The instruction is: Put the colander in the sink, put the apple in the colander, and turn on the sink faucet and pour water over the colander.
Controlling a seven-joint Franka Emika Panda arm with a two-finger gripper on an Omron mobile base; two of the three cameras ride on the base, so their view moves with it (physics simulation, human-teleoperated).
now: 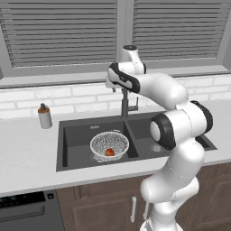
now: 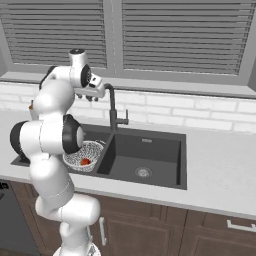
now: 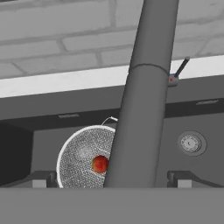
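Note:
The speckled white-and-grey colander (image 1: pixel 109 144) (image 2: pixel 86 153) (image 3: pixel 81 155) sits in the left basin of the dark sink (image 1: pixel 74 137) (image 2: pixel 155 147). Inside it lies the red-orange apple (image 1: pixel 109 152) (image 2: pixel 85 161) (image 3: pixel 100 164). Between the basins rises the dark gooseneck sink faucet (image 1: pixel 125 106) (image 2: pixel 112 107) (image 3: pixel 142 113), its small lever (image 3: pixel 178 71) sticking out to the side. My gripper (image 1: pixel 111 86) (image 2: pixel 93 96) (image 3: pixel 111 181) hovers high beside the faucet's top, open, with a fingertip (image 3: pixel 40 180) on each side of the pipe in the hand view. No water runs.
A grey soap dispenser (image 1: pixel 44 116) stands on the counter left of the sink. The right basin holds just its silver drain (image 2: pixel 143 172) (image 3: pixel 191 143). Behind the faucet is a white brick wall under a window sill. A dishwasher (image 1: pixel 25 212) sits below at left.

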